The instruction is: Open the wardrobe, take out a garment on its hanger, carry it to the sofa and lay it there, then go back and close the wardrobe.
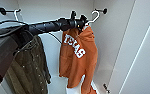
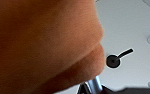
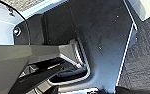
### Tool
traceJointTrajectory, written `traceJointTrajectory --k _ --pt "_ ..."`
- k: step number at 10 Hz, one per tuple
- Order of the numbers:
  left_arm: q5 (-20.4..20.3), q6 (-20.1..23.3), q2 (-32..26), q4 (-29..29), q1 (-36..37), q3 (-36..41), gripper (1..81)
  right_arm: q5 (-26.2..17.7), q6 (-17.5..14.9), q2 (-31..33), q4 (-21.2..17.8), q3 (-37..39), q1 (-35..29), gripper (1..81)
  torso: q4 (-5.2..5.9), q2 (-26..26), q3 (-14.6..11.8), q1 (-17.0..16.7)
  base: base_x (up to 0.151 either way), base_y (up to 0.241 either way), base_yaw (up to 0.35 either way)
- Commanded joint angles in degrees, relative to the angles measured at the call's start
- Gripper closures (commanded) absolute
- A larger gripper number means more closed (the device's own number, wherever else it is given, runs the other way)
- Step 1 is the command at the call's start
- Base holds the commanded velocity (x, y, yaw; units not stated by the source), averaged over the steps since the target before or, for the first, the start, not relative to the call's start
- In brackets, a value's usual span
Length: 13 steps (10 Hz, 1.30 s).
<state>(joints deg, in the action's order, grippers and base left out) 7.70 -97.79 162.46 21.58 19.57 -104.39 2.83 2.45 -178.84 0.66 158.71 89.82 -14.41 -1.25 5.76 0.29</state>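
Left gripper (image 1: 83, 23) is positioned at hanger (image 1: 94, 17) neck, garment (image 1: 78, 57) hung directly below; the hanger is gripped.

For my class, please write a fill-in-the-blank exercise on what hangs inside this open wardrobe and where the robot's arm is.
1. The white letters on the orange sweatshirt spell ____.
2. The sweatshirt's white hanger is close to a ____ peg.
3. The garment hanging beside the sweatshirt is an olive-green ____.
4. The left gripper reaches the sweatshirt at its ____, by the hanger.

Missing words: TEXAS; black; jacket; top
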Motion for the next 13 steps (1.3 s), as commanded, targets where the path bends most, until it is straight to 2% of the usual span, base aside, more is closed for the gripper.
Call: traceJointTrajectory --k 1,3,6,13 --pt "-2.7 1.7 -0.6 3.5 12.8 -0.7 81.1 -3.6 -0.1 -0.4 -0.4 -0.6 -1.9 1.0 0.0 0.0 0.0 0.0 0.0 0.0 0.0" --pt "-2.8 1.6 -1.3 3.4 12.8 0.4 81.1 -3.6 -0.1 -0.4 -0.4 -0.6 -1.9 1.0 0.0 0.0 0.0 0.0 0.0 0.0 0.0" --pt "-2.8 1.5 -2.0 3.3 12.7 1.6 81.1 -3.2 -0.1 -0.4 -0.4 -0.6 -1.7 1.0 0.0 0.1 0.0 0.1 -0.08 0.0 0.0" --pt "-2.9 1.3 -2.5 3.2 12.0 2.5 81.1 -2.8 -0.1 -0.3 -0.5 -0.7 -1.6 1.0 0.0 0.0 0.0 0.0 -0.112 0.0 0.0"
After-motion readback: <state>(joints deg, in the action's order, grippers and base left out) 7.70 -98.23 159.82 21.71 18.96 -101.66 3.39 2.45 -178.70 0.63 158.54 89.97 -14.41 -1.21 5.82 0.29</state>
